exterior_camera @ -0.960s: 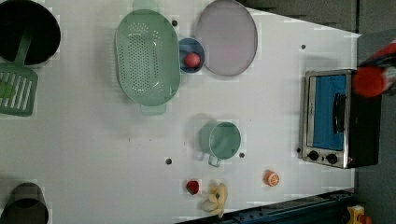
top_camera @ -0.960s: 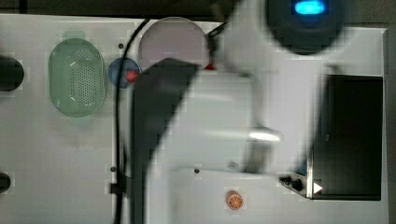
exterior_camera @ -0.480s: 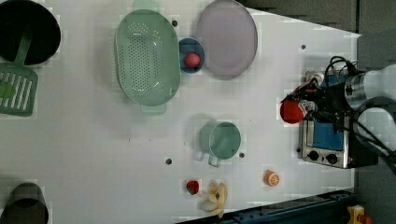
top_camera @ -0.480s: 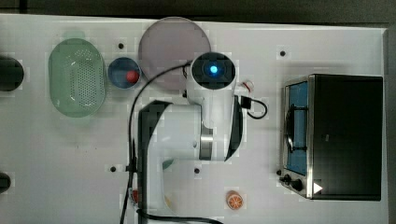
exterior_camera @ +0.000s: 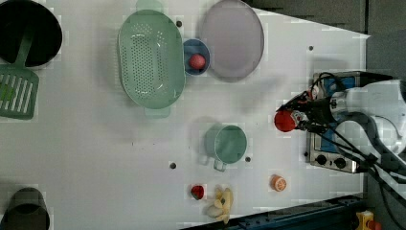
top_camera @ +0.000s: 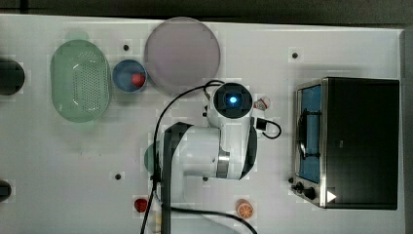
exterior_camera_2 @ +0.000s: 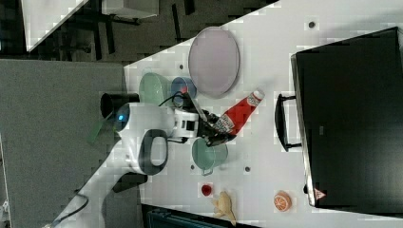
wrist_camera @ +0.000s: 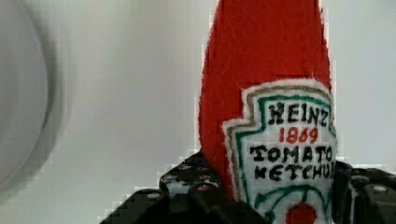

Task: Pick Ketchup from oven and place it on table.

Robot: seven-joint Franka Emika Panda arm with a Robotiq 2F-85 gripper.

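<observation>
Between the jaws of the gripper (exterior_camera_2: 219,129), the ketchup (exterior_camera_2: 239,114) is clamped near its base, its white cap pointing away from the wrist toward the oven (exterior_camera_2: 349,118). Bottle and gripper hang above the table (exterior_camera_2: 266,156), just out from the oven's dark handle and close by a lilac plate (exterior_camera_2: 214,61) and a green cup (exterior_camera_2: 209,154). The carrying step looks nearly done. Next: lower onto bare tabletop clear of plate and cup, then release.
</observation>
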